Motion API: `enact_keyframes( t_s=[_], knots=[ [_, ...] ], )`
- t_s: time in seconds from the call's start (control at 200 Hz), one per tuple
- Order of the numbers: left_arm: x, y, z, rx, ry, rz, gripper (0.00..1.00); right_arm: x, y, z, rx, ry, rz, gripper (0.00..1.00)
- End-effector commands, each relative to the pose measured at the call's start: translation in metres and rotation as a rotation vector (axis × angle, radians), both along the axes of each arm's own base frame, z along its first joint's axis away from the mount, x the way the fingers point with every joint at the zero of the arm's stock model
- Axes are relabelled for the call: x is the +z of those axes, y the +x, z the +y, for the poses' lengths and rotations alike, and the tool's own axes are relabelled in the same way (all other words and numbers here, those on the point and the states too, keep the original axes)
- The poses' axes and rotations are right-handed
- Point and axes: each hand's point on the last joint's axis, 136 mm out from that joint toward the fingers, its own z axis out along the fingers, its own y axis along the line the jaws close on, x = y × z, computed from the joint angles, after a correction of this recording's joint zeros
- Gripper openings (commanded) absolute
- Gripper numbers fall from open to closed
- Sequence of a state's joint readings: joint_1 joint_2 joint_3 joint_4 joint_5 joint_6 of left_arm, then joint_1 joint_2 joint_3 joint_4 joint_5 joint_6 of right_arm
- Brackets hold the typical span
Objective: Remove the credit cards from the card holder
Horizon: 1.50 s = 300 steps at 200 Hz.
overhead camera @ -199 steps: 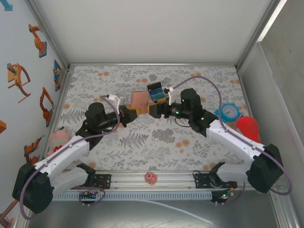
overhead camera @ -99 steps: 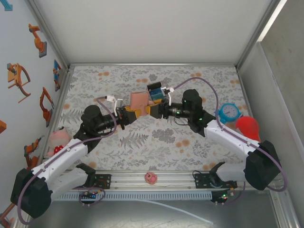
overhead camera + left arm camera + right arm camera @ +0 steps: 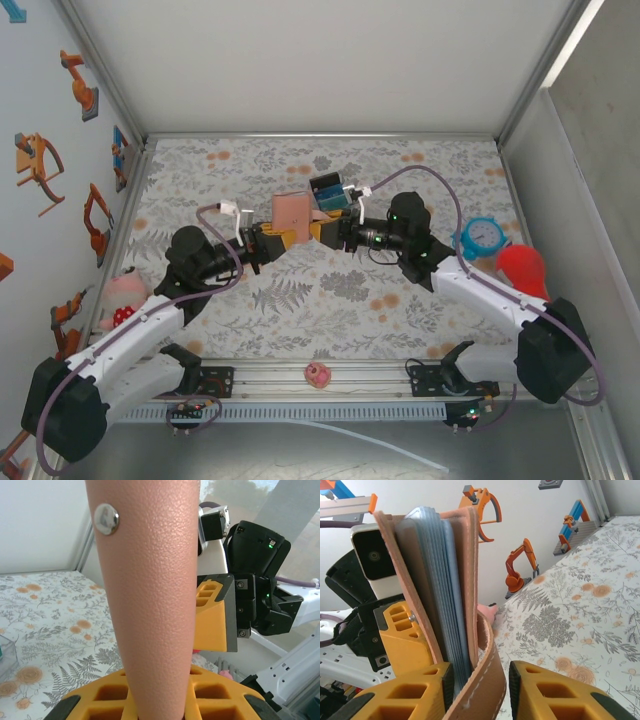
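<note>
Clamped from below in the left tool (image 3: 284,236): the card holder (image 3: 292,210), clear of the desk (image 3: 320,300) and standing upright just left of the small black box (image 3: 330,192). Long axis vertical, open edge turned toward the right tool (image 3: 318,232), directly opposite and so nearer the credit cards (image 3: 435,590) than the left.

Right tool straddling the holder's lower edge: one finger against the pale blue stack, a sliver of gap beside the loose leather flap (image 3: 485,680) on the other side (clenched or not quite, cannot tell).

Probably calls for a pinch on the card edges alone, then a pull away from the left tool.

From the right wrist: cards edge-on between tan covers, hard to separate from the lining. From the left wrist: the pebbled outer cover with its snap stud (image 3: 106,518), cards hidden behind. From above: both tools meeting at the holder, near-left of the box.
</note>
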<state>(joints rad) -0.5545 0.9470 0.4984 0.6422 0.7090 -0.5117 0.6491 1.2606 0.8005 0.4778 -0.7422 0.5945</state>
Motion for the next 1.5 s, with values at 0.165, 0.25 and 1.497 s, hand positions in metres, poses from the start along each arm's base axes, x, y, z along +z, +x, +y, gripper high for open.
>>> enact_keyframes(
  t_s=[0.165, 0.25, 1.497],
  knots=[
    [0.019, -0.011, 0.002, -0.043, -0.057, -0.066, 0.00, 0.017, -0.007, -0.004, 0.017, 0.045, -0.053, 0.28],
    [0.018, -0.012, 0.001, -0.053, -0.056, -0.062, 0.00, 0.019, -0.006, -0.004, 0.017, 0.048, -0.057, 0.27],
    [0.017, -0.025, -0.029, -0.252, -0.012, 0.006, 0.00, 0.024, -0.030, 0.000, 0.163, 0.056, -0.093, 0.03]
  ],
)
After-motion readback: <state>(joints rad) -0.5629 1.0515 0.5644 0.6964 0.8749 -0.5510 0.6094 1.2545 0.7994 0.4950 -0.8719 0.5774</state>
